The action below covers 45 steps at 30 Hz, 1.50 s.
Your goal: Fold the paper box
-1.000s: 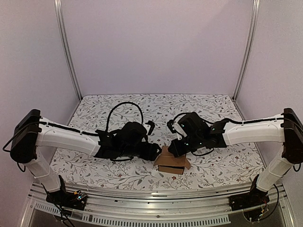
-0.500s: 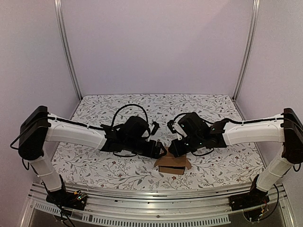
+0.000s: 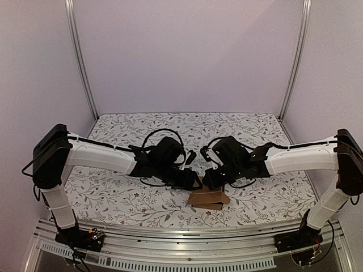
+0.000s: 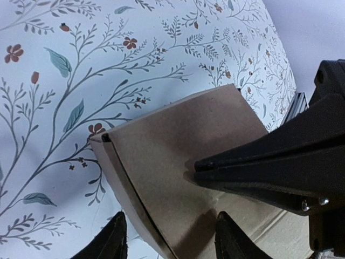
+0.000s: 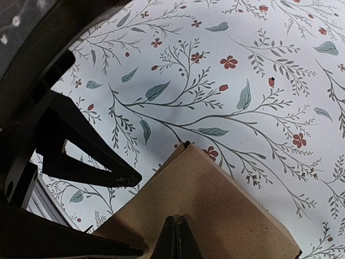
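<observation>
My left claw (image 4: 171, 238) straddles the paper box (image 4: 178, 140) edge, fingers apart; my right claw (image 5: 177, 236), pinched together, rests on top; a crooked squeeze could crumple that wall.

Paper box (image 3: 209, 198): plain brown cardboard, partly folded into a low, squat form. Broad flat panel faced up, slightly tilted; one side wall creased down along its edge. Sat on floral tabletop (image 3: 113, 192), front centre.
</observation>
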Tool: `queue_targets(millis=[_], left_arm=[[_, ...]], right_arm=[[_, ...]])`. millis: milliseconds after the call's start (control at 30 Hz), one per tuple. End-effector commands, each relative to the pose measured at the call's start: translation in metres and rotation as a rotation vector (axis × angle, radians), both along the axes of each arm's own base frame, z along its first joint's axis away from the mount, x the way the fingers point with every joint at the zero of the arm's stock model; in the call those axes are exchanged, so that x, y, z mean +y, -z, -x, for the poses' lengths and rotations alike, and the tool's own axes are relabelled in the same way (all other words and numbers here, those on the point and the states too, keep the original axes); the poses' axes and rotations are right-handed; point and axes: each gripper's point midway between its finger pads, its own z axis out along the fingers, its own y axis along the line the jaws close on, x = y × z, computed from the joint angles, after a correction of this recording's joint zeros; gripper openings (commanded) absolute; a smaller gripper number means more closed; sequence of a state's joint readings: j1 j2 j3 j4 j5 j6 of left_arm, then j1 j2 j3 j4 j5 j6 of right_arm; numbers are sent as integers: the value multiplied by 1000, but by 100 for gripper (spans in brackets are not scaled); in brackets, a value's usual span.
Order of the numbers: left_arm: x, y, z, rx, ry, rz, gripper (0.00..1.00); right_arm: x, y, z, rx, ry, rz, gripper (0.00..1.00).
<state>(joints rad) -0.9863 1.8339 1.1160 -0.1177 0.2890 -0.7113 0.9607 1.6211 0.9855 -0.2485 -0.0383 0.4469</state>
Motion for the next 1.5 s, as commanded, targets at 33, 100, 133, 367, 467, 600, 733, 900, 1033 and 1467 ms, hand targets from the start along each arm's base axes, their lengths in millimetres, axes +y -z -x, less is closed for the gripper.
queue_targets(millis=[33,100,133,367,467,600,733,900,1033,1467], left_arm=[[17,35,8,85,-8,-100,51],[17,35,8,85,-7,-99,50],[17,36,8,83,-7,-100,50],[17,38,7,86,-8,-104,50],[16,39,8,92,-6,-102,50],[15,37,8,91,-4,-97,50],[15,37,8,92,-1,-94,50],[15,38,9,97,0,-94,50],[14,37,9,98,1,-92,50],[15,36,10,98,3,-92,50]], right_arm=[[-10,3,-2,-1,30,32,3],[-10,-6,-2,-14,33,14,5],[-12,-12,-4,-31,46,9,7],[-37,-60,-10,-142,116,10,12],[-58,-73,-7,-179,147,29,13],[-90,-75,5,-191,208,28,6],[-106,-59,22,-132,237,8,0],[-108,-31,40,-31,253,-61,0],[-106,-15,49,27,262,-103,0],[-75,-10,52,110,214,-206,0]])
